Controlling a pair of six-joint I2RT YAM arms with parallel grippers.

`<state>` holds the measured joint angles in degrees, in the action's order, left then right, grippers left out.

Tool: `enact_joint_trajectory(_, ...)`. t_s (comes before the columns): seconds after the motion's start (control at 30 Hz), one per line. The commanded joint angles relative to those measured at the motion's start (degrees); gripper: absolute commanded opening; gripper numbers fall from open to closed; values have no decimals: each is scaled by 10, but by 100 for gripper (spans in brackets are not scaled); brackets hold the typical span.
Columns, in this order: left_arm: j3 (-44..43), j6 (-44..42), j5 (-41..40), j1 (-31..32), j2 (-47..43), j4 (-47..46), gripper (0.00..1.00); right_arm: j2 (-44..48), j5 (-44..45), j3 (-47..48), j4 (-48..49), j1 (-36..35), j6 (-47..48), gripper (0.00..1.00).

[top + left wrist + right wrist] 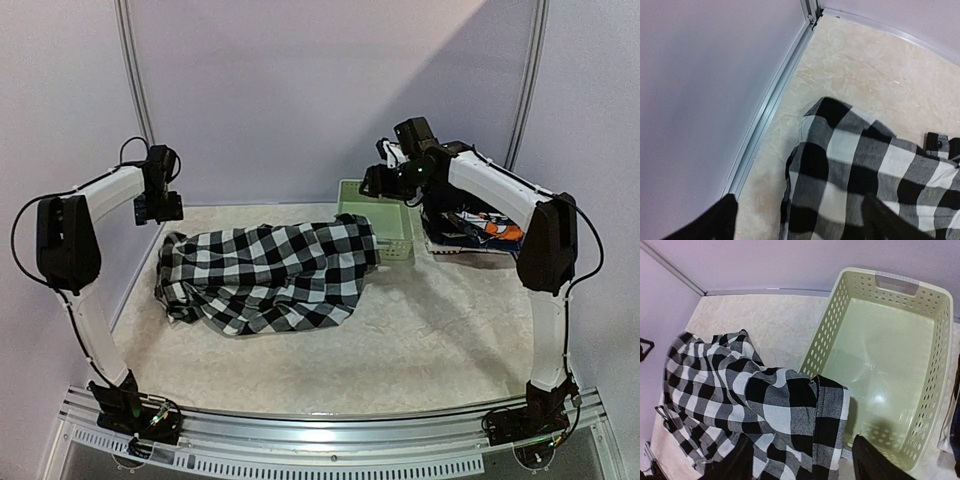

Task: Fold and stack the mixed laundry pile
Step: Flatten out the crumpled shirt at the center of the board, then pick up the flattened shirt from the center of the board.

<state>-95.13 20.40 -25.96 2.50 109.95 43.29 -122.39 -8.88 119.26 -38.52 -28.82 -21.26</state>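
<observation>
the checked shirt (265, 275) lies rumpled across the middle of the desk (450, 330), its right end touching the basket (392, 238), not yet folded. the left tool (160, 208) and right tool (378, 182) hang released above its ends. printed pieces (480, 228) sit heaped at the right edge.

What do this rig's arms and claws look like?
Left arm and right arm match: white tubular links, bulky black joint housings, thin black cables looping alongside. Left claw and right claw are black.
</observation>
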Motion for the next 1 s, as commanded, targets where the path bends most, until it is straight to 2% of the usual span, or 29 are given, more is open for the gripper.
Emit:
enact_joint_trajectory(0.0,0,-23,-11,25,-53,24,100,8,14,14,-39,1,22,82)
enact_joint_trajectory(0.17,81,-9,-54,67,-130,49,100,56,32,-39,-32,1,28,98)
enact_joint_trajectory(0.33,217,16,-1,90,-223,15,93,110,31,-135,7,-9,28,99)
enact_joint_trajectory(0.43,303,25,59,100,-283,-32,90,149,36,-198,44,-21,24,99)
enact_joint_trajectory(0.6,427,30,109,106,-368,-105,84,201,43,-271,79,-51,34,99)
enact_joint_trajectory(0.73,488,47,103,102,-379,-136,82,226,36,-308,91,-68,33,99)
enact_joint_trajectory(0.97,540,69,146,74,-346,-218,75,257,29,-350,110,-86,27,99)
